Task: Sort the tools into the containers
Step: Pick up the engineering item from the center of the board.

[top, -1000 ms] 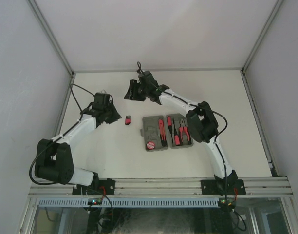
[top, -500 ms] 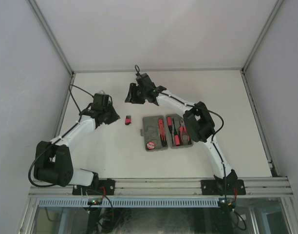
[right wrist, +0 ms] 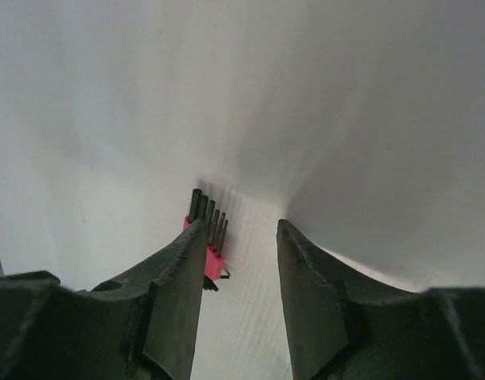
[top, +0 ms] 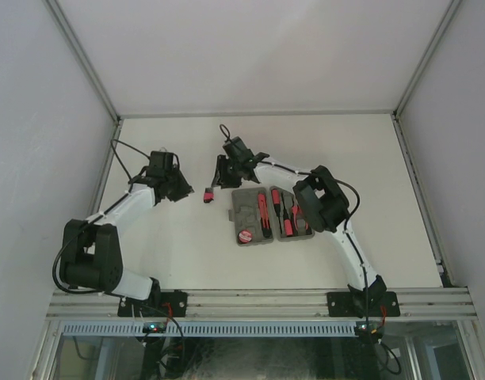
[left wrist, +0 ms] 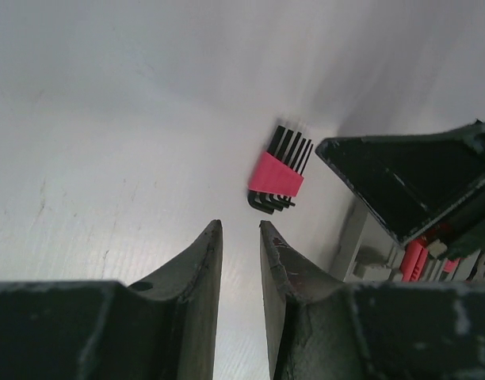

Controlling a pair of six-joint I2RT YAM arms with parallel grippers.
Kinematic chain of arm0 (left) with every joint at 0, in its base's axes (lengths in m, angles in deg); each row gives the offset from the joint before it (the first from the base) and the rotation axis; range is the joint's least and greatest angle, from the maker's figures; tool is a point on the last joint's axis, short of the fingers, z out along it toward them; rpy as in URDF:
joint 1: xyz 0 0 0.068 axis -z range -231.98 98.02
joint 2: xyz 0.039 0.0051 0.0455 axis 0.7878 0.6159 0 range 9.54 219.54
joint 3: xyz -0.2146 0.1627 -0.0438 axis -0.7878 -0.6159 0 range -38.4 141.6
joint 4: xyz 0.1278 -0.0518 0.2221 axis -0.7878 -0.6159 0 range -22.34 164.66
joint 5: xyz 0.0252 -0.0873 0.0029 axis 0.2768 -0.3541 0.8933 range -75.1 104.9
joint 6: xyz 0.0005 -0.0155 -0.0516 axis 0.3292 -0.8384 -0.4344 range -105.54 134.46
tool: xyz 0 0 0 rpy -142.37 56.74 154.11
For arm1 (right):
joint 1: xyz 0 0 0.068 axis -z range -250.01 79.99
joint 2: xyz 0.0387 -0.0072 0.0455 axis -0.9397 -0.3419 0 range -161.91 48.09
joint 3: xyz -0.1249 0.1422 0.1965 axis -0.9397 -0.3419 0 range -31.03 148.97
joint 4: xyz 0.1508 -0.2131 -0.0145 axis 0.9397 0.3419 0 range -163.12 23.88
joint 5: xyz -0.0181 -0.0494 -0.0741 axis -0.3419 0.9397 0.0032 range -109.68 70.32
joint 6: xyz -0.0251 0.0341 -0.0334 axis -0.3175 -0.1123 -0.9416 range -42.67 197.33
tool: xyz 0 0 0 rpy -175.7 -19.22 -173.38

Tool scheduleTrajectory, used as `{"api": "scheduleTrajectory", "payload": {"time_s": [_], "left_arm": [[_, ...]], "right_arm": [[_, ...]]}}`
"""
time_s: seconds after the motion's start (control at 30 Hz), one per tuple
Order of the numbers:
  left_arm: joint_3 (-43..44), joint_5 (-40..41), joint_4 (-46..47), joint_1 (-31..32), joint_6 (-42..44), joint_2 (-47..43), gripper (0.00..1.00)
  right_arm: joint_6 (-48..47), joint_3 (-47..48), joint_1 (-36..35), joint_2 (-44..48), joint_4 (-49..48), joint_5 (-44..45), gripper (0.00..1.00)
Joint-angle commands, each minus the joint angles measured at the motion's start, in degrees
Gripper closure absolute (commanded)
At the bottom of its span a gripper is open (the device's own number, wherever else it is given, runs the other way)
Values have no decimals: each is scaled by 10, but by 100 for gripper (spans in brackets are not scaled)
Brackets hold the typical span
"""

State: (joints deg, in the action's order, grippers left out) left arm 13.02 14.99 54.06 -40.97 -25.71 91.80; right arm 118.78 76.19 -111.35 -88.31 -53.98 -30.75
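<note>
At the left, the left hand (top: 190,191) sits low over the white counter (top: 171,237). Its two dark fingers are drawn close, with only a narrow slot between them and nothing in it. Just past its tips, the small red-and-black hex key set (top: 208,195) lies flat on the counter, free of both hands as far as we can tell. Next comes the right hand (top: 218,187), reaching down beside the key set. Its fingers are moderately spread over bare counter and hold nothing, and from its own wrist camera one finger partly hides the keys. Furthest right, the grey plastic hinged tool case (top: 244,204) lies open, with red-handled pliers (top: 299,214) and other red-handled tools in its recesses. The right arm crosses its right half.
</note>
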Motion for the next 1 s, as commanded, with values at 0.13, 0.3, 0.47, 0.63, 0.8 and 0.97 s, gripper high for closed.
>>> {"api": "scheduleTrajectory", "payload": {"time_s": [0.13, 0.3, 0.47, 0.63, 0.8, 0.97], "left_arm": [[7, -58, 46, -12, -9, 53, 70], [10, -70, 57, -12, -15, 81, 71], [12, -64, 64, -11, -24, 100, 72], [15, -62, 70, -12, -27, 119, 72], [20, -66, 75, -13, -28, 138, 73], [16, -75, 83, -13, -30, 149, 73]], "right_arm": [[27, -44, -7, 69, -44, -32, 62], [33, -52, -6, 71, -50, -45, 65], [39, -52, -4, 67, -53, -62, 67], [43, -53, -3, 64, -56, -74, 67], [45, -55, -3, 64, -57, -81, 68], [51, -60, -3, 61, -59, -85, 68]]}}
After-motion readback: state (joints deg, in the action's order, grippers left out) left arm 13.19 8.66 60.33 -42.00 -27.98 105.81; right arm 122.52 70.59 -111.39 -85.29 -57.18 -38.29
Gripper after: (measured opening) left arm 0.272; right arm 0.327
